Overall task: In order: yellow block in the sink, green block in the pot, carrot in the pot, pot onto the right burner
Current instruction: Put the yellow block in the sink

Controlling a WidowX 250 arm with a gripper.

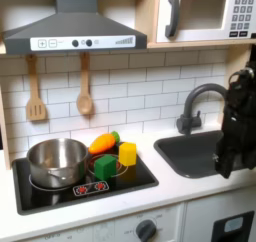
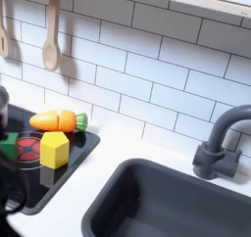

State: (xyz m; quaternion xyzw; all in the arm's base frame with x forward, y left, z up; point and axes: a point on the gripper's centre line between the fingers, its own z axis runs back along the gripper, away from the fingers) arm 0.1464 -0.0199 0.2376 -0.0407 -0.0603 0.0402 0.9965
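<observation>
In the first exterior view the silver pot (image 1: 57,161) stands on the left of the black cooktop (image 1: 135,178). To its right lie the carrot (image 1: 103,142), the green block (image 1: 105,166) and the yellow block (image 1: 128,153), close together. The dark grey sink (image 1: 200,154) with its arched faucet (image 1: 198,98) is further right. My dark arm hangs in front of the sink's right part, and its gripper (image 1: 228,166) is blurred, with nothing seen in it. The second exterior view shows the carrot (image 2: 54,119), yellow block (image 2: 54,150), green block (image 2: 8,143), sink (image 2: 167,197) and faucet (image 2: 221,143).
Two wooden utensils (image 1: 85,86) hang on the tiled wall above the stove, under a range hood (image 1: 70,31). A microwave (image 1: 205,11) sits at the top right. A dark blurred shape (image 2: 10,182) covers the second exterior view's lower left corner, beside the green block.
</observation>
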